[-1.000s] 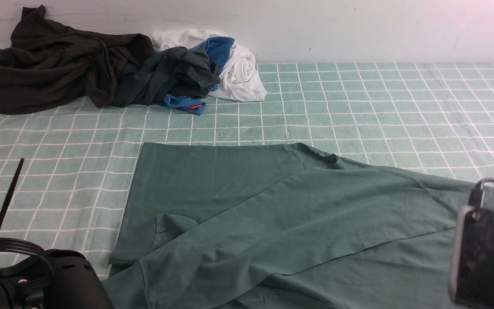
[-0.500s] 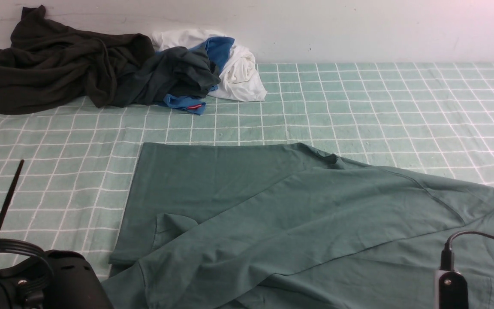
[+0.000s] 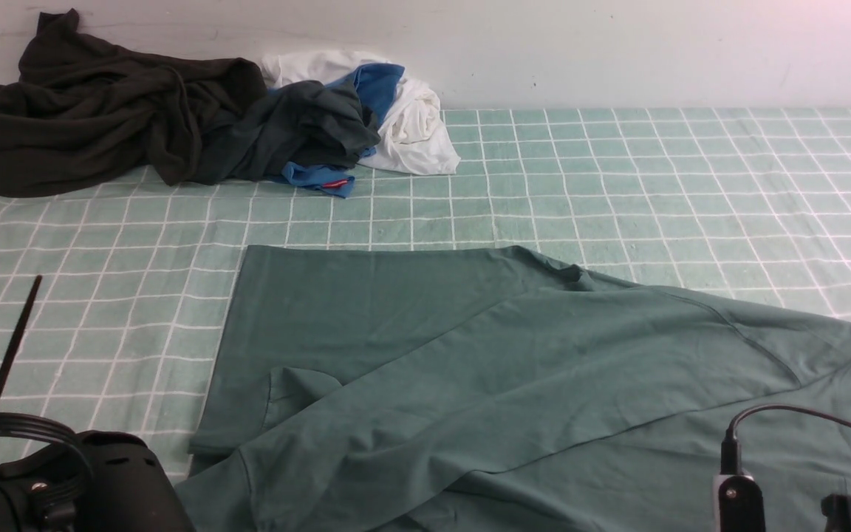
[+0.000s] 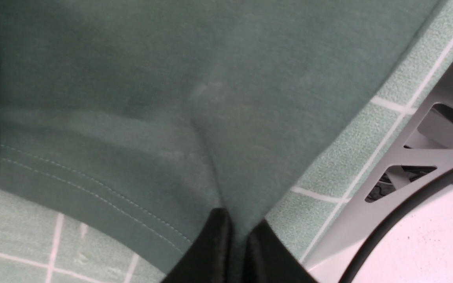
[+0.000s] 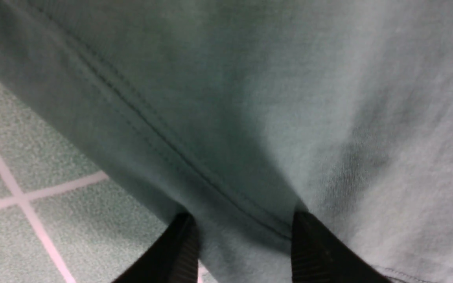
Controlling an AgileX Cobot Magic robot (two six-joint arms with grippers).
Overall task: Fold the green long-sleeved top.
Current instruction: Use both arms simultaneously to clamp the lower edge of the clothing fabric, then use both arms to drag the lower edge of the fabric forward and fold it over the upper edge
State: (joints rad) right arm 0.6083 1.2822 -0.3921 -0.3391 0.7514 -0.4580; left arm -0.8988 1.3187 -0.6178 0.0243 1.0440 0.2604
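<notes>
The green long-sleeved top (image 3: 484, 369) lies spread over the near half of the checked cloth, with one sleeve folded slantwise across its body. In the left wrist view my left gripper (image 4: 239, 230) is shut on a pinched ridge of the top (image 4: 132, 98), just beside its stitched hem. In the right wrist view my right gripper (image 5: 244, 220) is open. Its two fingers stand apart on either side of a seamed edge of the top (image 5: 289, 98), with cloth bulging between them. The front view shows only parts of both arms at its bottom corners.
A very dark garment (image 3: 100, 103) and a heap of dark grey-green, blue and white cloth (image 3: 366, 118) lie at the back left against the wall. A thin black rod (image 3: 8, 362) leans at the near left. Checked tablecloth (image 3: 654, 185) stretches to the back right.
My right arm has sunk down and a little to the left at the front view's bottom right, uncovering the top's right shoulder. The top and my left arm have stayed still.
</notes>
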